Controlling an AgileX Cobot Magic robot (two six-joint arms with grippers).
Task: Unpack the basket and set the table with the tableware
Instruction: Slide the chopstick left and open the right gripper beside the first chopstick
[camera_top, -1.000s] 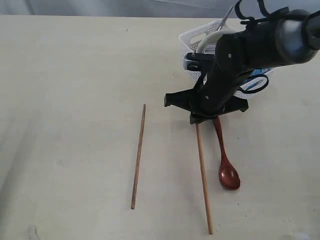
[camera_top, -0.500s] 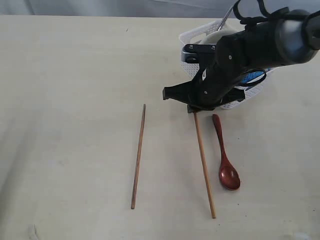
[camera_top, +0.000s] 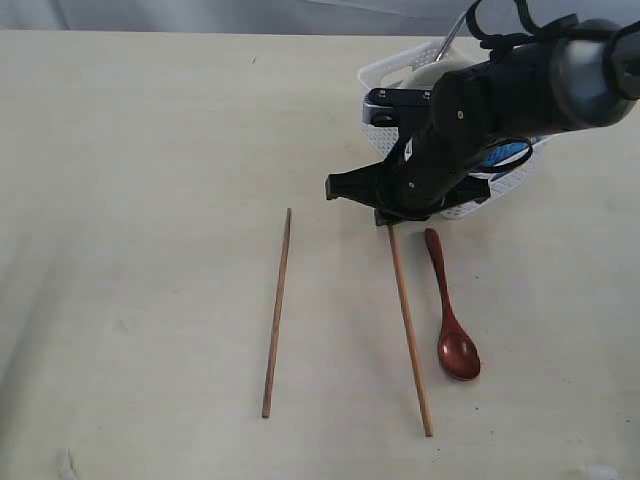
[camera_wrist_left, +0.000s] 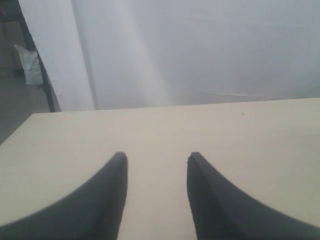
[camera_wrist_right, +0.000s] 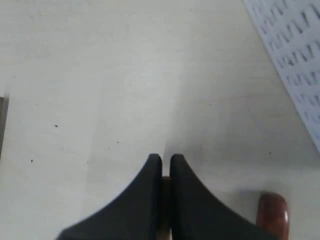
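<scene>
My right gripper (camera_top: 386, 218) is shut on the far end of one wooden chopstick (camera_top: 409, 330), which slants down across the table (camera_top: 150, 150). In the right wrist view the jaws (camera_wrist_right: 166, 159) pinch that chopstick (camera_wrist_right: 166, 184). The second chopstick (camera_top: 277, 312) lies to the left, apart from it. A red-brown spoon (camera_top: 453, 325) lies just right of the held chopstick; its handle end (camera_wrist_right: 273, 212) shows beside the jaws. The white basket (camera_top: 392, 72) stands behind the arm, with a steel handle (camera_top: 455, 32) sticking up. My left gripper (camera_wrist_left: 156, 156) is open over bare table.
The right arm (camera_top: 480, 110) hides most of the basket's contents. A bit of blue bag (camera_top: 508, 156) shows in the basket behind the arm. The basket's perforated wall (camera_wrist_right: 295, 55) is close to the right gripper.
A second ago the right gripper was lower and nearer; it has drawn back toward the basket, dragging the chopstick with it. Nothing has moved in the last half second.
</scene>
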